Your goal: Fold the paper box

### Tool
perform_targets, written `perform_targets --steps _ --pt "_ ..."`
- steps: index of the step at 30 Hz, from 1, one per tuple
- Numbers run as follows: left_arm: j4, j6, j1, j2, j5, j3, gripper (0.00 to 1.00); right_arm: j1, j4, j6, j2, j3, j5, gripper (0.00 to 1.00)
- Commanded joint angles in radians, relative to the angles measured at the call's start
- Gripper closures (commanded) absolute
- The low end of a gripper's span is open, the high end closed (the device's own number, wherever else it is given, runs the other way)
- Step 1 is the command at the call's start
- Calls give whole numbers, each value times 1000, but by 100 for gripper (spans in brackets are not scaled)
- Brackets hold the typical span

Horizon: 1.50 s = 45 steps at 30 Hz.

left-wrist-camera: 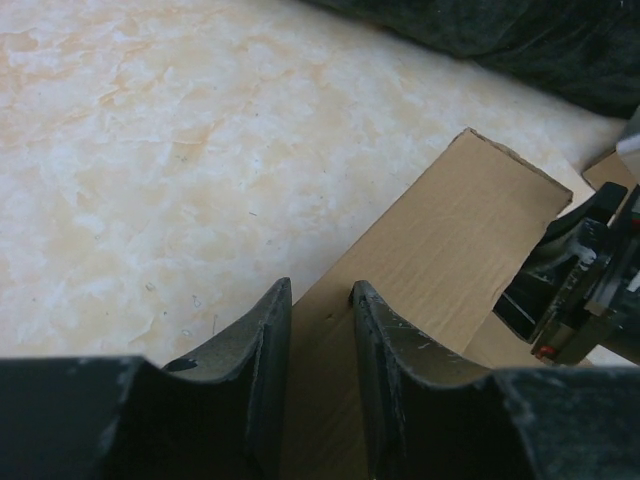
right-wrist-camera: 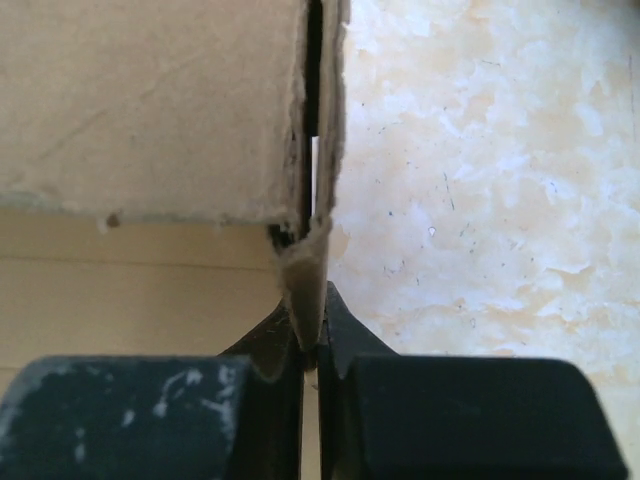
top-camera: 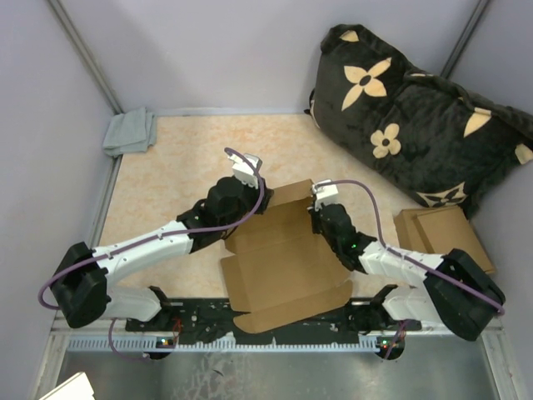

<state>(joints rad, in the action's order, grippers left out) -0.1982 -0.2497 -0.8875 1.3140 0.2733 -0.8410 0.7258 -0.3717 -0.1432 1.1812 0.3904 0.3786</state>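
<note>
Right gripper [right-wrist-camera: 311,300] pinches paper box [top-camera: 283,267] wall; left gripper [left-wrist-camera: 320,298] narrowly parted astride flap. Cardboard stack [top-camera: 441,233] beside right arm; cushion [top-camera: 416,125], cloth [top-camera: 129,132] beyond.

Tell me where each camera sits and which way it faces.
Top external: above and behind the bases, looking down on the table; both arms show, flanking the paper box.
Left wrist: on the left arm, facing over a box panel toward the right arm; the left gripper at the bottom.
Right wrist: close on a box flap's edge, pinched by the right gripper.
Shared: all see the box; top external and left wrist show the right arm.
</note>
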Motion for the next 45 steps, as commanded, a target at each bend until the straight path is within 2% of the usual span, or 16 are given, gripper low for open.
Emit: perform_targets --steps 1,10,17,21,26,31,33,37,39,42,45 --pt "25 8 -5 2 -31 -3 63 8 -70 -50 46 68 77 100" --pt "73 15 -4 -21 19 -13 63 7 148 -243 37 110 262 100" --pt "102 17 -5 -28 37 -20 62 8 148 -243 21 90 240 100" --pt "105 24 -5 -73 81 -11 57 8 148 -252 16 85 225 100" --pt "76 60 -2 -186 194 5 47 7 201 -264 -13 80 266 100" --pt "59 123 25 -263 403 -3 14 -4 227 -263 -70 44 288 100" --pt "61 130 95 -275 435 -5 11 -20 241 -265 -90 33 284 100" --pt "93 -52 426 -277 150 31 16 -71 258 -267 -130 9 248 100" --pt "65 -114 549 -250 75 62 17 -103 256 -272 -146 -1 215 100" --pt "40 -159 640 -180 21 78 17 -117 260 -268 -155 1 186 100" --pt "-31 -194 677 -100 -73 111 17 -120 258 -261 -148 7 173 100"
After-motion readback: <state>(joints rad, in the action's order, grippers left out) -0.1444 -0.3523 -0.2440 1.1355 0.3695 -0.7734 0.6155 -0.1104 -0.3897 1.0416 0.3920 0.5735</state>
